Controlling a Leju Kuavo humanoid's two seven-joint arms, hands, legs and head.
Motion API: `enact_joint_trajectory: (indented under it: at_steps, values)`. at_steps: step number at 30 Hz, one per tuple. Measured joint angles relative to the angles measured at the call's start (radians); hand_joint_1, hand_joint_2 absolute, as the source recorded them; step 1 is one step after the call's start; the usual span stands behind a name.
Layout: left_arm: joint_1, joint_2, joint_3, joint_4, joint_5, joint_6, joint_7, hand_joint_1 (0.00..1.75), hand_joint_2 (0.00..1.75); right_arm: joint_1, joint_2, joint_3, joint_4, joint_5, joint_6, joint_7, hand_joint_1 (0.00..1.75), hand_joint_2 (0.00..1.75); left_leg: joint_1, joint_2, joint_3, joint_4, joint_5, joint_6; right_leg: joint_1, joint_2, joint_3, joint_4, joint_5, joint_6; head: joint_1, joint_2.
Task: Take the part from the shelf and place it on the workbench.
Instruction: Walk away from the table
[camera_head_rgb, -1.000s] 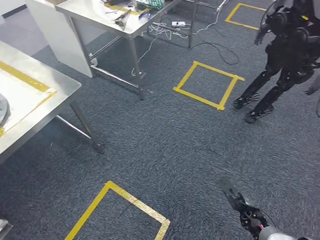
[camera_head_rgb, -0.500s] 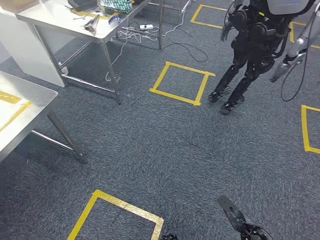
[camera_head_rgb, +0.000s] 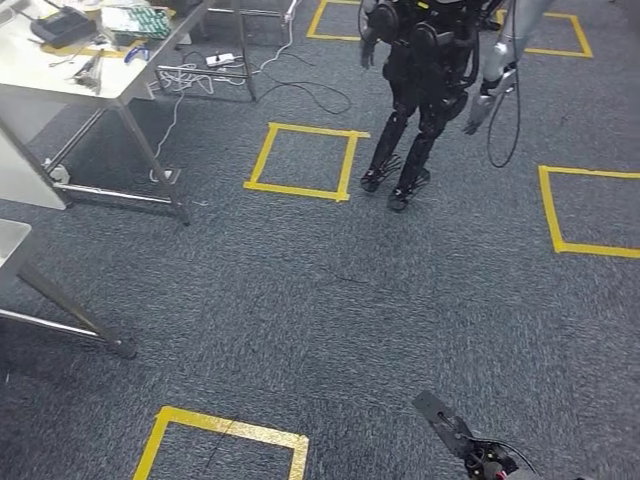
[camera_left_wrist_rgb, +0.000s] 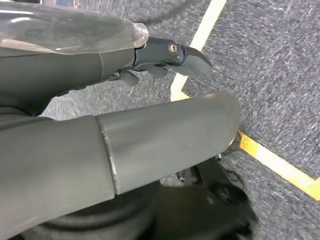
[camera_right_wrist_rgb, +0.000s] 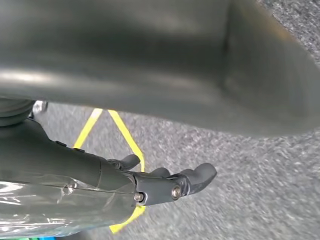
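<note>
My right hand (camera_head_rgb: 453, 433) hangs low at the bottom right of the head view, over grey carpet, its dark fingers (camera_right_wrist_rgb: 188, 181) stretched out with nothing in them. In the left wrist view my left hand (camera_left_wrist_rgb: 124, 55) also hangs over the carpet, its fingers (camera_left_wrist_rgb: 181, 52) straight and apart from the thick grey thumb (camera_left_wrist_rgb: 170, 132), holding nothing. A corner of a steel workbench (camera_head_rgb: 10, 240) sits at the far left edge of the head view.
A steel table (camera_head_rgb: 72, 85) with tools and boxes stands at the upper left, cables (camera_head_rgb: 302, 85) on the floor behind it. Another black humanoid robot (camera_head_rgb: 423, 70) stands at the top centre. Yellow tape squares (camera_head_rgb: 302, 160) mark the carpet, one just in front (camera_head_rgb: 226, 430).
The whole picture has slid left, so the camera has turned right. The near workbench has almost left the frame and the other robot now stands at top centre. My hands still hang.
</note>
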Motion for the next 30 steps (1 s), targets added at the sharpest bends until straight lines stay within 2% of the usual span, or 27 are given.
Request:
enact_joint_trajectory:
  at_steps: [1, 2, 3, 5, 6, 7, 9, 10, 11, 13, 14, 15, 16, 17, 18, 19, 20, 21, 22, 24, 25, 26, 27, 28, 29, 30]
  values:
    - [-0.001, 0.001, -0.001, 0.000, -0.004, 0.000, 0.002, 0.00, 0.00, 0.003, 0.000, 0.001, 0.002, -0.005, -0.001, -0.001, 0.00, 0.00, 0.000, -0.003, -0.008, 0.014, 0.006, 0.001, 0.000, 0.014, 0.000, 0.000, 0.001, 0.000, -0.002, 0.000]
    - [-0.002, 0.001, -0.003, 0.000, -0.008, 0.001, 0.005, 0.00, 0.00, 0.008, 0.000, 0.002, 0.003, -0.011, -0.002, -0.003, 0.00, 0.00, 0.000, -0.006, 0.003, -0.014, 0.032, 0.004, 0.000, 0.028, 0.000, 0.000, 0.002, 0.001, -0.004, 0.000]
    - [-0.004, 0.003, -0.004, 0.000, -0.012, 0.001, 0.008, 0.00, 0.00, 0.012, 0.000, 0.003, 0.005, -0.016, -0.005, -0.005, 0.00, 0.00, 0.000, -0.014, 0.032, -0.079, 0.071, 0.008, 0.000, 0.043, 0.001, 0.001, 0.002, 0.002, -0.006, 0.000]
    - [-0.007, 0.006, -0.007, 0.000, -0.016, 0.003, 0.014, 0.00, 0.00, 0.018, 0.001, 0.004, 0.007, -0.021, -0.010, -0.008, 0.00, 0.00, 0.002, -0.055, 0.094, -0.225, 0.134, 0.019, 0.001, 0.070, -0.001, 0.002, 0.004, 0.008, -0.008, 0.000]
    - [-0.009, 0.008, -0.008, 0.000, -0.018, 0.004, 0.016, 0.00, 0.00, 0.020, 0.002, 0.004, 0.007, -0.023, -0.013, -0.009, 0.00, 0.00, 0.002, -0.072, 0.113, -0.271, 0.148, 0.022, 0.001, 0.081, -0.004, 0.003, 0.005, 0.012, -0.009, 0.000]
    - [-0.011, 0.009, -0.010, 0.000, -0.020, 0.004, 0.017, 0.00, 0.00, 0.022, 0.002, 0.004, 0.008, -0.023, -0.014, -0.010, 0.00, 0.00, 0.002, -0.080, 0.120, -0.290, 0.149, 0.024, 0.001, 0.092, -0.008, 0.003, 0.007, 0.018, -0.009, 0.000]
    - [-0.016, 0.007, -0.013, 0.000, -0.024, 0.004, 0.018, 0.00, 0.00, 0.029, 0.003, 0.004, 0.011, -0.025, -0.016, -0.013, 0.00, 0.00, 0.003, -0.063, 0.123, -0.298, 0.150, 0.029, -0.001, 0.111, -0.013, 0.001, 0.010, 0.031, -0.008, 0.000]
    - [-0.017, 0.006, -0.014, 0.000, -0.025, 0.004, 0.018, 0.00, 0.00, 0.033, 0.003, 0.004, 0.012, -0.026, -0.016, -0.014, 0.00, 0.00, 0.005, -0.052, 0.126, -0.303, 0.152, 0.034, 0.000, 0.102, -0.017, 0.008, 0.005, 0.036, -0.007, 0.000]
    - [-0.018, 0.005, -0.015, 0.000, -0.025, 0.004, 0.018, 0.00, 0.00, 0.035, 0.004, 0.005, 0.014, -0.025, -0.015, -0.015, 0.00, 0.00, 0.008, -0.039, 0.128, -0.309, 0.155, 0.040, 0.001, 0.080, -0.029, 0.033, -0.011, 0.041, -0.002, 0.000]
    - [-0.016, 0.005, -0.016, 0.000, -0.025, 0.004, 0.018, 0.00, 0.00, 0.036, 0.005, 0.006, 0.015, -0.023, -0.013, -0.017, 0.00, 0.00, 0.007, -0.013, 0.130, -0.314, 0.157, 0.047, 0.004, 0.018, -0.080, 0.147, -0.076, 0.047, 0.011, 0.000]
    - [-0.015, 0.005, -0.017, 0.000, -0.024, 0.004, 0.017, 0.00, 0.00, 0.035, 0.005, 0.006, 0.015, -0.021, -0.012, -0.016, 0.00, 0.00, 0.005, 0.001, 0.130, -0.314, 0.156, 0.049, 0.003, -0.001, -0.114, 0.221, -0.111, 0.050, 0.016, 0.000]
    - [-0.014, 0.006, -0.017, 0.000, -0.023, 0.004, 0.016, 0.00, 0.00, 0.035, 0.005, 0.006, 0.016, -0.020, -0.011, -0.016, 0.00, 0.00, 0.003, 0.014, 0.130, -0.313, 0.155, 0.049, 0.002, -0.009, -0.139, 0.278, -0.132, 0.053, 0.019, 0.000]
    - [-0.013, 0.006, -0.017, 0.000, -0.022, 0.004, 0.016, 0.00, 0.00, 0.036, 0.005, 0.006, 0.016, -0.020, -0.011, -0.015, 0.00, 0.00, 0.003, 0.026, 0.131, -0.313, 0.154, 0.048, 0.000, -0.014, -0.147, 0.301, -0.133, 0.055, 0.021, 0.000]
    - [-0.013, 0.006, -0.017, 0.000, -0.022, 0.004, 0.015, 0.00, 0.00, 0.037, 0.005, 0.007, 0.017, -0.020, -0.010, -0.015, 0.00, 0.00, 0.003, 0.038, 0.132, -0.313, 0.153, 0.046, -0.002, -0.019, -0.134, 0.280, -0.115, 0.056, 0.024, 0.000]
    - [-0.014, 0.005, -0.017, 0.000, -0.022, 0.003, 0.015, 0.00, 0.00, 0.038, 0.005, 0.007, 0.017, -0.020, -0.010, -0.015, 0.00, 0.00, 0.003, 0.049, 0.134, -0.312, 0.151, 0.044, -0.003, -0.027, -0.101, 0.220, -0.081, 0.056, 0.027, 0.000]
    - [-0.014, 0.005, -0.017, 0.000, -0.022, 0.003, 0.015, 0.00, 0.00, 0.037, 0.005, 0.007, 0.018, -0.020, -0.010, -0.015, 0.00, 0.00, 0.003, 0.059, 0.137, -0.311, 0.148, 0.039, -0.003, -0.047, -0.059, 0.141, -0.049, 0.055, 0.032, 0.000]
    - [-0.014, 0.005, -0.017, 0.000, -0.022, 0.003, 0.015, 0.00, 0.00, 0.036, 0.005, 0.007, 0.018, -0.020, -0.010, -0.015, 0.00, 0.00, 0.000, 0.069, 0.140, -0.308, 0.144, 0.035, -0.001, -0.065, -0.023, 0.071, -0.025, 0.051, 0.036, 0.000]
    - [-0.015, 0.005, -0.017, 0.000, -0.022, 0.003, 0.015, 0.00, 0.00, 0.035, 0.005, 0.007, 0.018, -0.020, -0.010, -0.015, 0.00, 0.00, -0.002, 0.078, 0.142, -0.306, 0.142, 0.030, 0.002, -0.077, -0.001, 0.025, -0.012, 0.046, 0.037, 0.000]
    - [-0.015, 0.005, -0.017, 0.000, -0.022, 0.003, 0.014, 0.00, 0.00, 0.034, 0.005, 0.007, 0.018, -0.021, -0.010, -0.015, 0.00, 0.00, -0.005, 0.086, 0.144, -0.305, 0.139, 0.026, 0.005, -0.082, 0.007, 0.005, -0.010, 0.040, 0.036, 0.000]
    - [-0.017, 0.006, -0.017, 0.000, -0.021, 0.003, 0.014, 0.00, 0.00, 0.035, 0.005, 0.007, 0.019, -0.021, -0.010, -0.015, 0.00, 0.00, -0.007, 0.104, 0.147, -0.306, 0.137, 0.016, 0.008, -0.060, 0.005, 0.003, -0.009, 0.026, 0.029, 0.000]
    - [-0.018, 0.006, -0.018, 0.000, -0.021, 0.003, 0.014, 0.00, 0.00, 0.037, 0.006, 0.007, 0.020, -0.021, -0.009, -0.015, 0.00, 0.00, -0.004, 0.099, 0.148, -0.301, 0.131, 0.010, 0.007, -0.050, 0.005, 0.000, -0.007, 0.020, 0.026, 0.000]
    - [-0.018, 0.007, -0.018, 0.000, -0.020, 0.003, 0.014, 0.00, 0.00, 0.037, 0.006, 0.007, 0.020, -0.023, -0.007, -0.015, 0.00, 0.00, -0.002, 0.083, 0.141, -0.281, 0.115, 0.005, 0.005, -0.039, 0.004, -0.002, -0.004, 0.014, 0.021, 0.000]
    - [-0.017, 0.008, -0.020, 0.000, -0.019, 0.003, 0.014, 0.00, 0.00, 0.037, 0.006, 0.007, 0.020, -0.024, -0.006, -0.015, 0.00, 0.00, 0.000, 0.059, 0.122, -0.237, 0.087, 0.000, 0.003, -0.030, 0.004, -0.004, -0.001, 0.009, 0.016, 0.000]
    - [-0.014, 0.008, -0.021, 0.000, -0.018, 0.003, 0.014, 0.00, 0.00, 0.037, 0.007, 0.007, 0.021, -0.026, -0.004, -0.015, 0.00, 0.00, 0.002, 0.030, 0.094, -0.172, 0.051, -0.003, 0.001, -0.021, 0.002, -0.005, 0.001, 0.005, 0.010, 0.000]
    - [-0.010, 0.008, -0.023, 0.000, -0.016, 0.003, 0.013, 0.00, 0.00, 0.036, 0.008, 0.007, 0.021, -0.029, -0.003, -0.016, 0.00, 0.00, 0.003, 0.012, 0.058, -0.096, 0.016, -0.005, 0.001, -0.012, 0.000, -0.005, 0.003, 0.002, 0.005, 0.000]
    - [-0.005, 0.008, -0.024, 0.000, -0.013, 0.003, 0.013, 0.00, 0.00, 0.037, 0.009, 0.007, 0.021, -0.033, -0.002, -0.017, 0.00, 0.00, 0.003, 0.003, 0.026, -0.031, -0.008, -0.006, 0.001, 0.000, -0.001, -0.005, 0.003, 0.001, 0.001, 0.000]
